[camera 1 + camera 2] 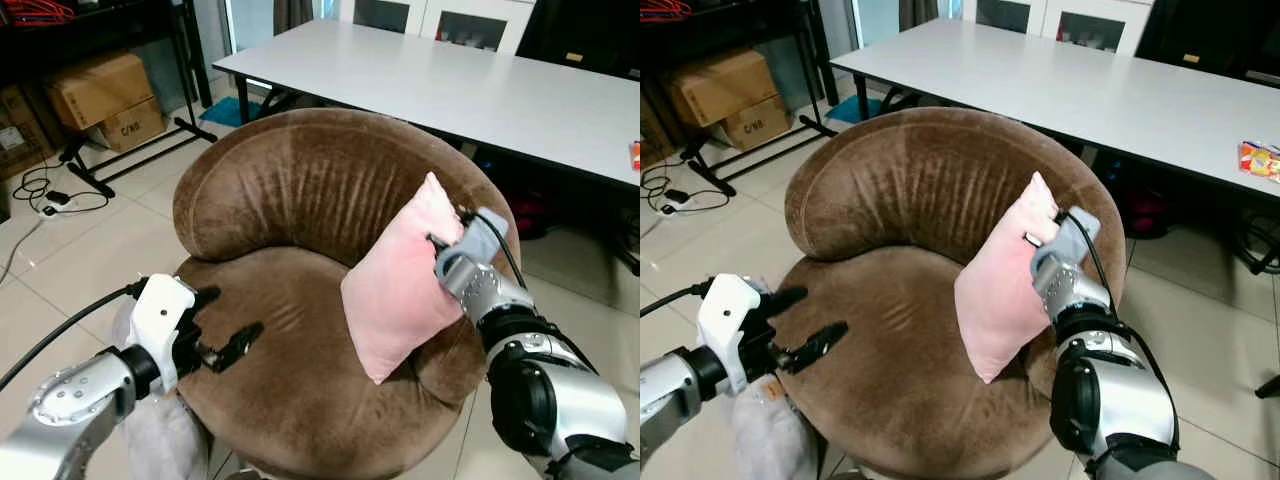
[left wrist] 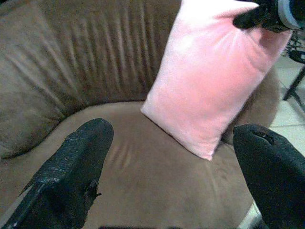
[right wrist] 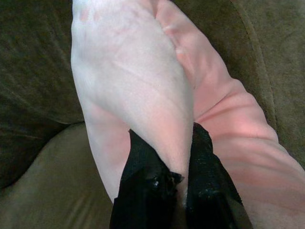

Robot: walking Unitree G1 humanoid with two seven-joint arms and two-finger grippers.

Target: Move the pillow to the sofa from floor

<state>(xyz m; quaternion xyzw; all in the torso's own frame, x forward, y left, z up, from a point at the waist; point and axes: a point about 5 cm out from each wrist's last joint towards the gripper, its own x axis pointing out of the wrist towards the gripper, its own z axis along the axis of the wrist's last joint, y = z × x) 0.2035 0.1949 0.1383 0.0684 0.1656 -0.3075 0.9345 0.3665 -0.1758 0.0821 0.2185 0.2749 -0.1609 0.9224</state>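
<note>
— Where was the pillow (image 1: 400, 280)?
— On the sofa (image 1: 300, 200), stood on one lower corner against the backrest at the robot's right, tilted, upper corner near the top of the rest. Pink, soft, creased where pinched.

— And the right gripper (image 3: 174, 186)?
— Pressed together on the pillow's upper edge; both black fingers (image 3: 143, 181) clamped a fold of fabric between them (clearest from the right wrist). Arm reached up from the lower right, just beside the sofa's right rim.

— The left gripper (image 1: 225, 335)?
— Spread wide, holding nothing. Hung over the front left part of the seat, pointed toward the pillow but well apart from it. From the left wrist, two fingertips (image 2: 76, 162) framed the seat with the pillow beyond.

— Surroundings?
— Long white desk (image 1: 450, 80) behind the sofa, with a small colourful packet (image 1: 1260, 158) near its right end. Cardboard boxes (image 1: 100, 95) under a black rack at far left, cables (image 1: 50, 195) on the tiled floor (image 1: 90, 250). Something pale and fuzzy (image 1: 160, 430) on the floor by the sofa's front left (hard to tell what).
</note>
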